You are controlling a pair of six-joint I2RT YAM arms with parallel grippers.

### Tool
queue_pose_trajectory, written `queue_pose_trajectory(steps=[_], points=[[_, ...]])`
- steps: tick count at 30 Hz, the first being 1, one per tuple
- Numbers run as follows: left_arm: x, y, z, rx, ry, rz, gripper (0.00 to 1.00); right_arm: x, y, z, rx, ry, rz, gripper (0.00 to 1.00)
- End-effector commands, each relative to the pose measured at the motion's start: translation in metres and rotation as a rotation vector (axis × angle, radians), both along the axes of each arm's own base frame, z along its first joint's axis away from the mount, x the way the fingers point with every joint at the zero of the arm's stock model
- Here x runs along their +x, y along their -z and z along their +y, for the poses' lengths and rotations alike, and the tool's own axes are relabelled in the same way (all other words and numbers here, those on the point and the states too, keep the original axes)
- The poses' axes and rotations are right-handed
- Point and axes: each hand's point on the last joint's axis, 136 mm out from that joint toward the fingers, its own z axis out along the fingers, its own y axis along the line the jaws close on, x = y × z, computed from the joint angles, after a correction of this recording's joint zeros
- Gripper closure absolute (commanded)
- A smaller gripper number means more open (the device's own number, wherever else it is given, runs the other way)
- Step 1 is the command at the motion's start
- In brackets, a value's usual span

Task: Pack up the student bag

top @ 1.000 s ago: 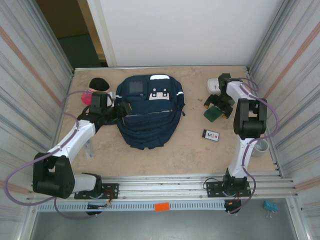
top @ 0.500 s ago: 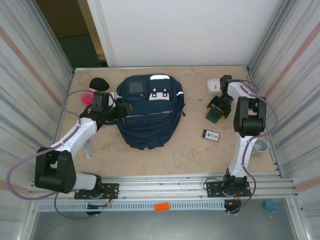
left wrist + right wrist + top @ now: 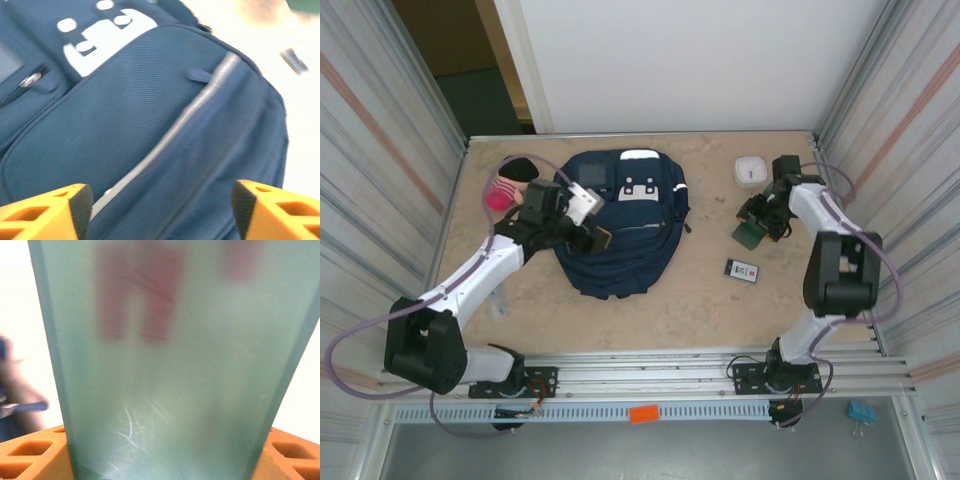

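The student bag (image 3: 625,235), a navy-blue backpack with white stripes and a white front patch, lies flat in the middle of the table. My left gripper (image 3: 594,238) hovers over the bag's left side. In the left wrist view it (image 3: 160,202) stands open, its orange fingers wide apart above the bag fabric (image 3: 150,115) with nothing between them. My right gripper (image 3: 760,214) is at the back right, shut on a flat green case (image 3: 748,234). In the right wrist view the case (image 3: 165,355) sits between the fingers (image 3: 35,455) of that gripper (image 3: 165,455) and hides their pads.
A white square box (image 3: 751,170) sits behind the right gripper. A small black card-like item (image 3: 741,269) lies in front of it. At the back left are a pink object (image 3: 500,195) and a black one (image 3: 520,167). Ribbed metal walls close in both sides.
My left arm swung right from the bag's left edge onto the bag, and its jaws opened wider. My right gripper closed on the green case, and that arm's elbow swung right.
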Motion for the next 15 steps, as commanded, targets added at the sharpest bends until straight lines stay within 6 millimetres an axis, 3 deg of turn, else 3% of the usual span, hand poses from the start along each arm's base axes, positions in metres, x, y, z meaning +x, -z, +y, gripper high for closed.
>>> queue_pose_trajectory(steps=[1, 10, 15], points=[[-0.003, 0.023, -0.001, 0.193, 0.177, -0.095, 0.19, 0.0, -0.035, 0.02, 0.078, -0.02, -0.151, 0.48], [0.04, 0.042, -0.002, 0.25, 0.126, -0.176, 0.15, -0.018, -0.059, 0.048, 0.096, -0.09, -0.246, 0.5], [0.045, 0.06, -0.008, 0.266, 0.175, -0.153, 0.15, -0.019, -0.068, 0.06, 0.134, -0.122, -0.292, 0.5]])
